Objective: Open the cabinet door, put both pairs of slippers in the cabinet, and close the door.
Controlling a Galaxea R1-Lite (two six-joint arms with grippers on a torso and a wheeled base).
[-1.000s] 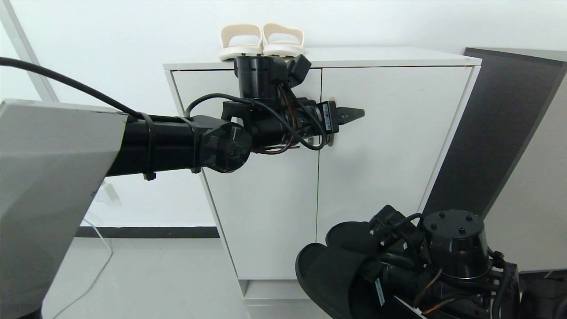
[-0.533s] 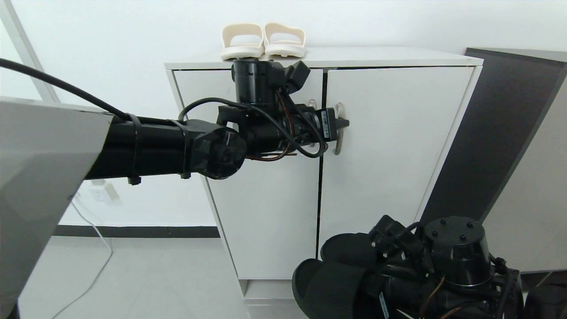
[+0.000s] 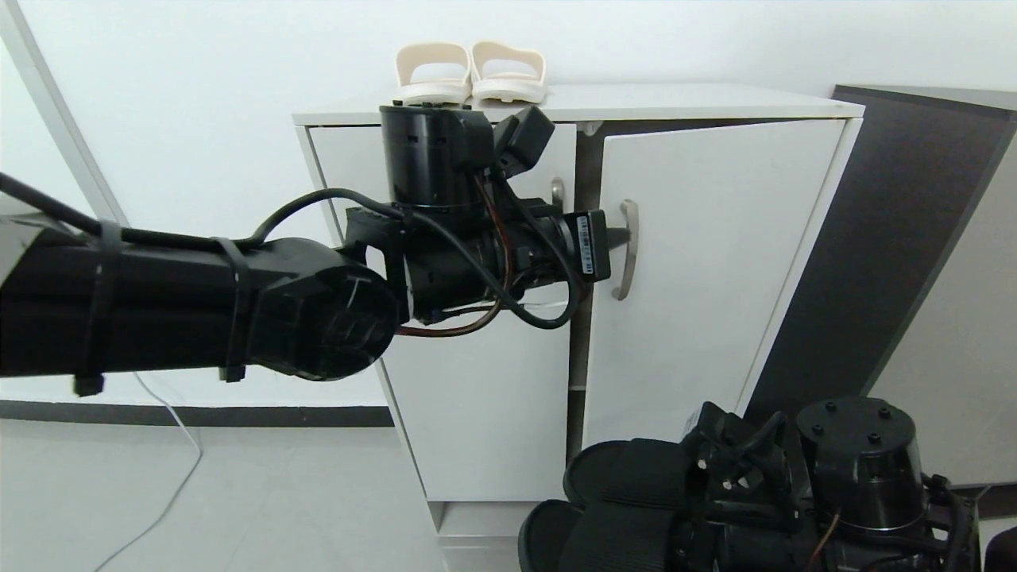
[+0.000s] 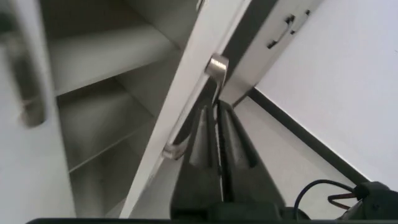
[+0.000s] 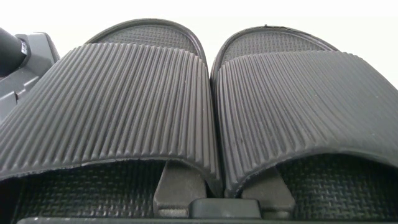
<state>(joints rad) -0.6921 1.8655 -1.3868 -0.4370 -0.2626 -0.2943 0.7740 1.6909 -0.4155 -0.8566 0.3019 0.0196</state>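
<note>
Cabinet (image 3: pixel 699 99): white, two doors, stands against the wall. Right door (image 3: pixel 715 278) is ajar, with a dark gap between it and the left door (image 3: pixel 477 397), which is closed. Shelves (image 4: pixel 106 56) are visible through the opening in the left wrist view.

Black slippers (image 3: pixel 620 492) (image 5: pixel 124 93): the pair is low in front of the cabinet, side by side, ribbed straps up. Right gripper (image 5: pixel 217 180) has one finger under each strap and pinches the two inner edges between them.

Beige slippers (image 3: pixel 470 75): the pair is on the cabinet top at its left end, touching each other.

Left gripper (image 3: pixel 624 234) (image 4: pixel 216 115): at the right door's handle (image 3: pixel 628 248) (image 4: pixel 214 65). Fingers are pressed nearly together, tips at the metal bar. Cannot tell whether the bar is pinched or only hooked.
</note>
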